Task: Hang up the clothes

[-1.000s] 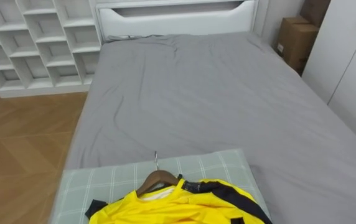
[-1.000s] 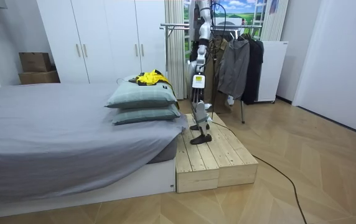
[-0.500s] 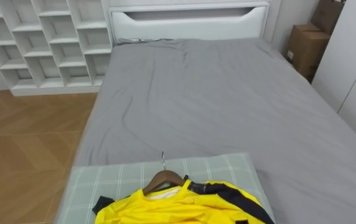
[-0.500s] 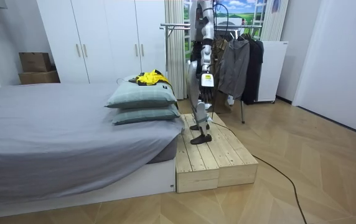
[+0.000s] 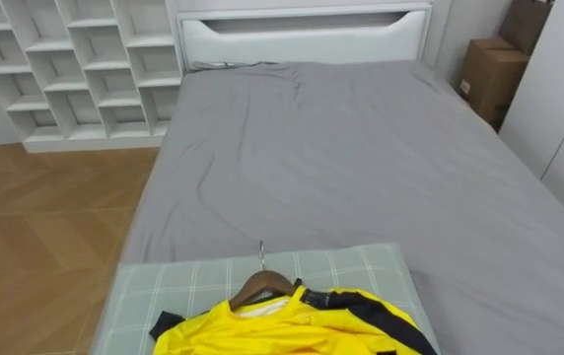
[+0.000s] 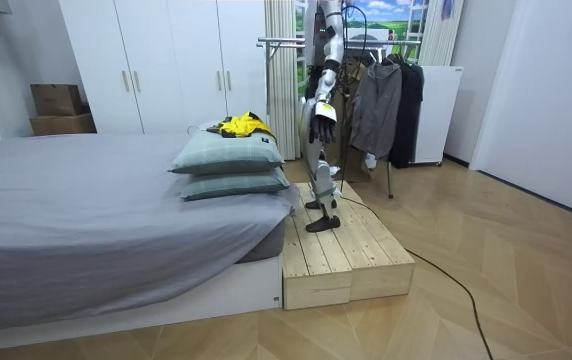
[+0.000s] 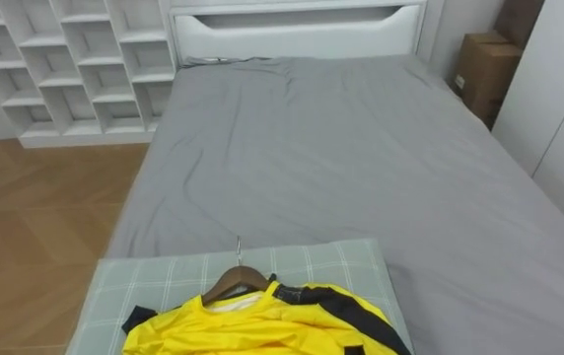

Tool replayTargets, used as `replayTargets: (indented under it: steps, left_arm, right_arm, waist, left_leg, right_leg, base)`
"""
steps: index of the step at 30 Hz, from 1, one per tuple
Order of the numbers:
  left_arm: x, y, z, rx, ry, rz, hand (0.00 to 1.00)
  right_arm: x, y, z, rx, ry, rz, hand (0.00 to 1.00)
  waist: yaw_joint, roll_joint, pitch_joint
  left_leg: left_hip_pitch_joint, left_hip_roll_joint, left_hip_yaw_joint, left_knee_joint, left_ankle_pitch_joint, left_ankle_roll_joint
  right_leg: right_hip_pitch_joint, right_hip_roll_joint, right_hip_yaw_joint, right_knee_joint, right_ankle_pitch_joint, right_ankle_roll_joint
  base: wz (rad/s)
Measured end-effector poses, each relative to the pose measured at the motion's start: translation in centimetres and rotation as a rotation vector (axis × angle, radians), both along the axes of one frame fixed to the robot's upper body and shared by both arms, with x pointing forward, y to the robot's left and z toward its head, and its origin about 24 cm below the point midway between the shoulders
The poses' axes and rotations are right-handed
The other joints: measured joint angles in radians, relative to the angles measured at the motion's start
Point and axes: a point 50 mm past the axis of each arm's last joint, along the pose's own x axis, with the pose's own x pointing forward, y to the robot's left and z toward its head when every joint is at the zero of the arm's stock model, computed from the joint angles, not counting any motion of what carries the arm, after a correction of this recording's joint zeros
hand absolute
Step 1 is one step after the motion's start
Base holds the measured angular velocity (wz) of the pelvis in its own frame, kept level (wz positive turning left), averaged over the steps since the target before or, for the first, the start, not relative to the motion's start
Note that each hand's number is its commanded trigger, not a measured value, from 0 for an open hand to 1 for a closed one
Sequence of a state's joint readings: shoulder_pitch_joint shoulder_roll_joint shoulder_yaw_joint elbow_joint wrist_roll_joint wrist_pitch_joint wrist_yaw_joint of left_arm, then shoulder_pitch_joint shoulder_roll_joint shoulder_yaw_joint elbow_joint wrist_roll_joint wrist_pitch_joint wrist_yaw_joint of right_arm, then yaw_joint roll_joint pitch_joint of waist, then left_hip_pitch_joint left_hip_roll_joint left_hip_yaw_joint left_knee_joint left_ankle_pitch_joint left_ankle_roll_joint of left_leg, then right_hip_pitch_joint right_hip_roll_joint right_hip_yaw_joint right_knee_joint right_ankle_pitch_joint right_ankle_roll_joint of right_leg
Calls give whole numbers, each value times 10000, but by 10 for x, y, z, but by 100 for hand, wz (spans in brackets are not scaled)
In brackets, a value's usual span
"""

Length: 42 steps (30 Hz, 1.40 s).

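Step in hand: approach, pick-up not yet begun.
Robot stands on wooden platform (image 6: 341, 255) at end of bed (image 5: 341, 168), facing it.
Left hand (image 6: 320, 118) is rising, fingers loose and apart, holding nothing.
Yellow shirt (image 5: 292, 325), on wooden hanger (image 5: 259, 286), lies flat on top pillow (image 5: 174, 286), forward of hand and well apart from it.
Hanger hook (image 5: 261, 252) points away from hand.
Clothes rack (image 6: 286, 42) is behind hand.
Next move, judged: reach forward, close on hanger neck below hook, lift clear, turn to rack.

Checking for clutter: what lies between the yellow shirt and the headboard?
Beyond the shirt: pillow edge, then bare grey sheet to the headboard, both eye views.
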<state>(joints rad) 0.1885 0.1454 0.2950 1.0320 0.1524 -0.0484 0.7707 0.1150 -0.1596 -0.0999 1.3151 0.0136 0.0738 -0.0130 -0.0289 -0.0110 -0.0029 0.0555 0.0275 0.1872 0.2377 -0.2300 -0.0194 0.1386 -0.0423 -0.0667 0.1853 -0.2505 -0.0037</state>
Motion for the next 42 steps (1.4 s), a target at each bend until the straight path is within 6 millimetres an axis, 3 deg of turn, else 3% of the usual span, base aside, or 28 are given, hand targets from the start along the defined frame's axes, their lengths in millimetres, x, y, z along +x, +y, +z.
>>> replayTargets:
  steps: [12, 18, 29, 40, 42]
  left_arm:
    - [66, 5, 38, 3076, -1755, -3182, 0]
    - [107, -7, 61, 4148, -2981, -4772, 0]
    - [132, -24, 71, 4962, -3248, -7075, 0]
    - [145, -34, 74, 5847, -2272, -9093, 0]
    - [147, -34, 73, 5920, -2053, -9303, 0]
  right_arm:
    - [14, 1, 1, 289, -755, -321, 0]
    - [14, 1, 1, 308, -915, -344, 0]
    - [17, 3, 1, 638, -1103, -45, 0]
    - [-1, -11, 3, 385, -288, 308, 0]
    - [-3, -10, 3, 458, -173, 571, 0]
  waist:
    - [-247, 38, -3]
    - [-284, 38, 5]
    - [-640, 6, 24]
    - [-857, 100, 42]
    - [-1085, 61, 44]
  left_leg:
    - [-174, -23, -309, 169, 0, 0]
    - [-270, -22, -394, 312, -1, 1]
    - [-260, -18, -295, 311, -1, 2]
    - [-258, -18, -253, 303, 0, 2]
    - [-262, -18, -239, 300, 1, 4]
  right_leg:
    - [53, -15, -415, -14, 0, 0]
    - [43, -11, -457, -8, 0, 0]
    - [30, -17, -395, -33, 0, -1]
    - [-86, -14, -157, 4, 1, -1]
    - [-91, -16, -165, 20, 1, -1]
  base:
    - [6]
    - [5]
    - [-1]
    - [-6]
    - [0]
